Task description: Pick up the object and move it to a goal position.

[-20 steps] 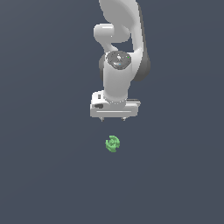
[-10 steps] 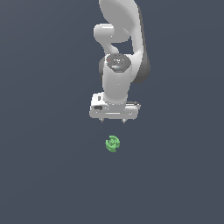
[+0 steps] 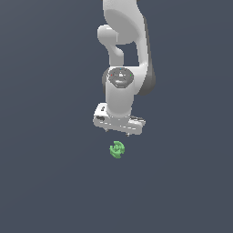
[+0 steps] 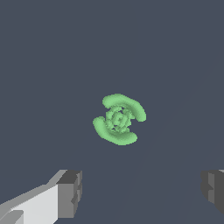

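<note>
The object (image 3: pixel 117 149) is a small bright green, knobbly round piece with curled lobes, lying on the dark grey floor. In the wrist view the object (image 4: pixel 119 119) sits near the middle of the picture. My white gripper (image 3: pixel 117 132) hangs a little above and behind it, pointing down. Its two fingers (image 4: pixel 70 193) stand wide apart and hold nothing. The object is not between them; it lies apart from the fingertips.
The white arm (image 3: pixel 124 54) rises straight up behind the gripper. Around the object there is only flat dark grey floor (image 3: pixel 50 182).
The gripper has come down slightly and drifted a little toward the object. The object has not moved.
</note>
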